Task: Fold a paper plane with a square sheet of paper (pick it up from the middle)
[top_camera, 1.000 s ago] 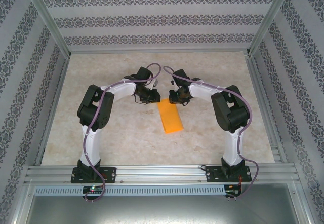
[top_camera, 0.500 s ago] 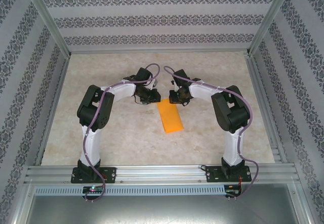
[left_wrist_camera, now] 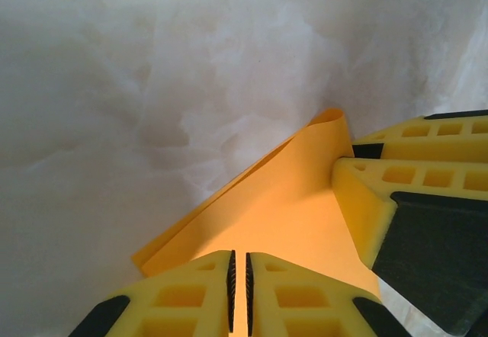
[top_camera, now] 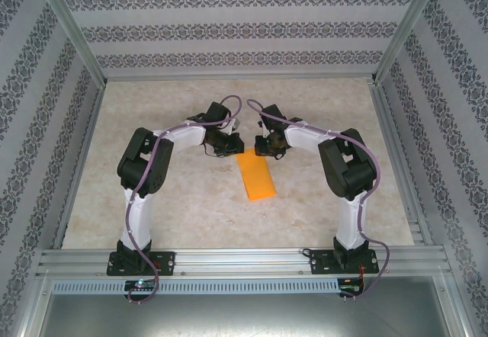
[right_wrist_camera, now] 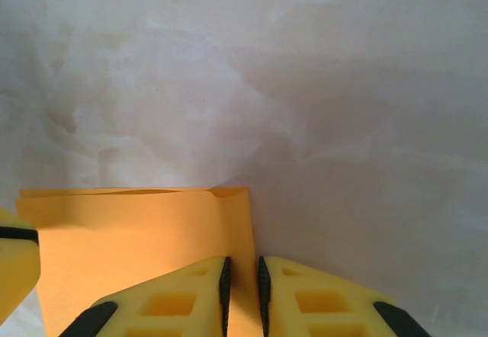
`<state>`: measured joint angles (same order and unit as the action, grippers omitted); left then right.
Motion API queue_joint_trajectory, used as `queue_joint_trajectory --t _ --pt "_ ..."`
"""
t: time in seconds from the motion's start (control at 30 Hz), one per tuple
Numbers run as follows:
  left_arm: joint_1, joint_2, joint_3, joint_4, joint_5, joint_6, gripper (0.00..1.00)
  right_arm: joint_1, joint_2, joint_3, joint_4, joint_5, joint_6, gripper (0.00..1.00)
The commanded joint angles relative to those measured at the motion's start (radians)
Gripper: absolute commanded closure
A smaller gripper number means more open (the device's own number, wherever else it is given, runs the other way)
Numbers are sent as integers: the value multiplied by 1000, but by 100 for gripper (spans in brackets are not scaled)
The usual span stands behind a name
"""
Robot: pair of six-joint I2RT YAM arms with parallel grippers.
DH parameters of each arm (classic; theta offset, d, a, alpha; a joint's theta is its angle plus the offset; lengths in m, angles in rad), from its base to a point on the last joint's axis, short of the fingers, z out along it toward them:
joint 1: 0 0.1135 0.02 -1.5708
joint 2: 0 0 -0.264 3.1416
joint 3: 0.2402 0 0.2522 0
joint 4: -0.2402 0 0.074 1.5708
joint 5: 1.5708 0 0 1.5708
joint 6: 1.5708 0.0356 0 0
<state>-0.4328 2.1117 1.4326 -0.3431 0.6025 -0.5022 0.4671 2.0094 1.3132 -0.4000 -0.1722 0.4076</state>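
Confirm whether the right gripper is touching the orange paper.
Touching. Right wrist view: the edge of the orange paper runs between the nearly closed fingers of the right gripper. Left wrist view: the raised corner rests against one finger.

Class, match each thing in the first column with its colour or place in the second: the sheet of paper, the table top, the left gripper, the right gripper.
Column one:
1. square sheet of paper
2. table top
3. left gripper
4. right gripper

Column two:
A. pale and marbled
B. at the sheet's far right corner
C. orange, folded into a narrow rectangle
D. at the sheet's far left corner

Pairs: 1-C; 2-A; 3-D; 4-B
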Motion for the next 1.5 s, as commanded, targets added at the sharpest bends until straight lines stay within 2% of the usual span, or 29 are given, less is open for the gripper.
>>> queue_joint_trajectory --t 0.0,0.23,0.57,0.83,0.93,1.0,1.17,1.33,1.47 --pt "-13 34 34 24 25 4 85 9 5 -35 -37 -2 23 79" --pt "-14 65 57 -22 2 40 87 8 0 -38 -36 -6 26 79" --pt "-20 103 85 -162 -126 156 90 -12 -41 -49 -23 -28 30 78" --pt "-23 120 73 -213 -207 217 90 -57 -139 -91 -1 -72 21 70" --pt "-23 120 66 -217 -222 230 90 -93 -201 -152 74 -155 46 69" --pt "-24 119 62 -219 -233 242 90 -112 -220 -193 152 -255 100 70" --pt "-29 124 64 -232 -260 267 90 -113 -180 -228 311 -441 208 77" --pt "-31 129 66 -235 -272 280 90 -112 -105 -209 370 -495 240 82" --pt "-31 132 66 -241 -278 285 90 -116 -49 -176 352 -505 227 83"
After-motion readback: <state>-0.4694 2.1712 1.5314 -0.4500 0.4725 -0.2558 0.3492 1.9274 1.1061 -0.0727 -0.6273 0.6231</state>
